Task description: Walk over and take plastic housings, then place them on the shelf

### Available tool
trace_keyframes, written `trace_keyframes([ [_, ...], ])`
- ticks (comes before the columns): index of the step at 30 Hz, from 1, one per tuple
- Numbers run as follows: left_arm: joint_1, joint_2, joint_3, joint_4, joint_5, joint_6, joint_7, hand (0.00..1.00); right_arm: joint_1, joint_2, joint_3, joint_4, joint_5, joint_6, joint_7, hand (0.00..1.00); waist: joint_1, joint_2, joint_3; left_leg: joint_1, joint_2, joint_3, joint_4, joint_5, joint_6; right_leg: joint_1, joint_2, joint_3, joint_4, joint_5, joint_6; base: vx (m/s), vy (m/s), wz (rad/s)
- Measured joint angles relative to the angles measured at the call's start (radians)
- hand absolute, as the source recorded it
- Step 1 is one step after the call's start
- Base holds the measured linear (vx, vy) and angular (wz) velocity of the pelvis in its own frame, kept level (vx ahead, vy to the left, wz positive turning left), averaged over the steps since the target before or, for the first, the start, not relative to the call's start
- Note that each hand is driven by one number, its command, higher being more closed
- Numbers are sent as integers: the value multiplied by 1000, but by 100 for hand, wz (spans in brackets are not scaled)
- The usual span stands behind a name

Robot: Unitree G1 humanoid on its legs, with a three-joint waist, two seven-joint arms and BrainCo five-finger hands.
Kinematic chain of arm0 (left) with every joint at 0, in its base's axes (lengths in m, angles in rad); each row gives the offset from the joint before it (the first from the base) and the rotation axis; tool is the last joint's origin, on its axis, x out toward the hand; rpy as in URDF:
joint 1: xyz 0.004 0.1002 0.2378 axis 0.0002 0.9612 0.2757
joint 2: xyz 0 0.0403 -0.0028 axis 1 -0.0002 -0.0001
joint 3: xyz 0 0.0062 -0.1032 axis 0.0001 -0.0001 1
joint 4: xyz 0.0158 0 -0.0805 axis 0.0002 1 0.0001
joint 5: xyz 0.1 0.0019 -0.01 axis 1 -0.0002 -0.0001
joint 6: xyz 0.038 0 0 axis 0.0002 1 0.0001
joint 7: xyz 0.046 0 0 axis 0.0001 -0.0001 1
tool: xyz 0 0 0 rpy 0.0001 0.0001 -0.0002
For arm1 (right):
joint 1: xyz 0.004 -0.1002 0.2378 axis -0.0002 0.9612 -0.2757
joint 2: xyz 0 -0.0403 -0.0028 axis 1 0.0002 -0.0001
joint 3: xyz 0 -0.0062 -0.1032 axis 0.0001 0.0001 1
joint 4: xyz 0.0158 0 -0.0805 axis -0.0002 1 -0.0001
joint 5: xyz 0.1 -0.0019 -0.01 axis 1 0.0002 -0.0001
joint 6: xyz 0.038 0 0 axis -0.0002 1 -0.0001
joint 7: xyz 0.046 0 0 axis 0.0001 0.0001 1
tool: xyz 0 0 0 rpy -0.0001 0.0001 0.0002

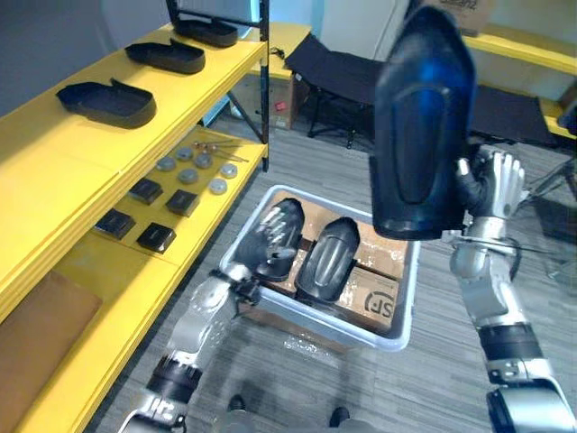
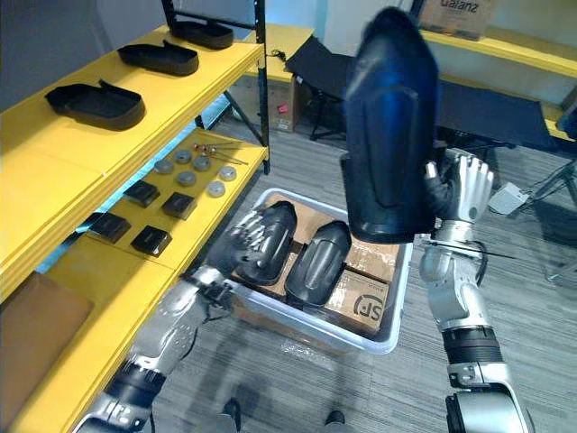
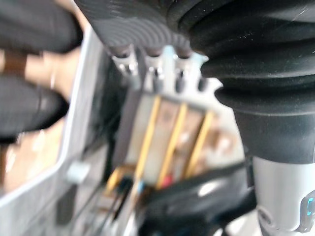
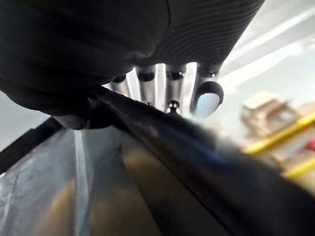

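At nine to eleven o'clock, a yellow shelf (image 1: pixel 50 162) carries three housings (image 1: pixel 106 102) along its top tier, with bare board nearer. At centre, the left hand (image 1: pixel 275 236) moves, spread fingers above a binned housing (image 2: pixel 270 263) inside a grey bin (image 1: pixel 410 298). At two o'clock, the right hand (image 1: pixel 494 185) clasps a raised housing (image 1: pixel 419 135) by its edge, above open floor (image 1: pixel 297 153).

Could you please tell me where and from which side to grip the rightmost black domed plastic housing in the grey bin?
Grip the black domed plastic housing across its narrow width, coming from above: it lies dome up, lengthwise on cardboard boxes, both long edges exposed. The left robot hand above the neighbouring housing crowds its left side, so probably favour the right.
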Motion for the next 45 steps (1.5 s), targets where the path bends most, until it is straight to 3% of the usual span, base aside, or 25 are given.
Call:
trace_keyframes([
  [5, -32, -25, -51, 81, -34, 116, 42, 0, -28, 15, 56, -11, -7, -73, 5, 100, -12, 7, -10, 18, 0, 7, -63, 47, -1, -16, 12, 3, 0, 9, -12, -66, -18, -3],
  [11, -89, -28, -97, 92, -164, 133, 60, 0, -58, 47, 125, -11, -6, -84, 27, 100, -6, 6, -11, 14, -1, 4, -77, 61, 0, -25, 13, 0, 0, 12, -16, -28, -4, 2],
  [15, -117, -39, -133, 116, -203, 118, 83, 0, -65, 91, 175, -10, -4, -81, 33, 100, -7, 6, -13, 14, -4, -10, -93, 74, 1, -27, 13, -4, 0, 13, -16, 1, -6, 5],
  [20, -120, -86, -147, 119, -226, 44, 130, 0, -76, 145, 252, 51, 11, -69, 54, 100, -6, 7, -15, 14, -10, -17, -90, 75, 3, -22, 8, -9, 0, 13, -16, -5, 0, 4],
  [22, -120, -89, -147, 119, -224, 35, 162, 0, -76, 165, 260, 87, 24, -61, 52, 100, -6, 7, -15, 14, -12, -20, -89, 76, 4, -17, 6, -18, 0, 13, -16, -26, 1, 11],
  [28, -120, -92, -164, 119, -140, -33, 266, 0, -76, 213, 279, 160, 92, -50, 29, 100, -3, 9, -18, 14, -18, -44, -89, 78, 7, -5, 0, -35, 1, 12, -16, -40, 6, 9],
  [29, -120, -93, -164, 118, -121, -41, 285, 100, -76, 223, 281, 172, 92, -50, 22, 100, -2, 9, -19, 14, -18, -45, -89, 78, 7, -3, 0, -36, 1, 12, -16, -38, 2, 4],
  [32, -120, -100, -163, 115, -43, -74, 330, 100, -75, 228, 283, 189, 94, -49, 10, 100, -2, 10, -19, 15, -18, -47, -89, 79, 6, -1, 0, -38, 1, 12, -16, -23, 0, 2],
  [37, -120, -106, -162, 74, 60, -75, 383, 100, -62, 228, 302, 191, 132, -51, -33, 100, -1, 9, -19, 16, -18, -48, -88, 79, 6, 4, 1, -44, -4, 12, -16, 0, 0, 0],
  [45, -119, -106, -137, 84, 81, -46, 428, 100, -35, 246, 352, 186, 144, -71, -92, 100, 0, 9, -22, 16, -17, -47, -87, 79, 6, 7, 2, -43, -12, 12, -16, 0, 0, 0],
])
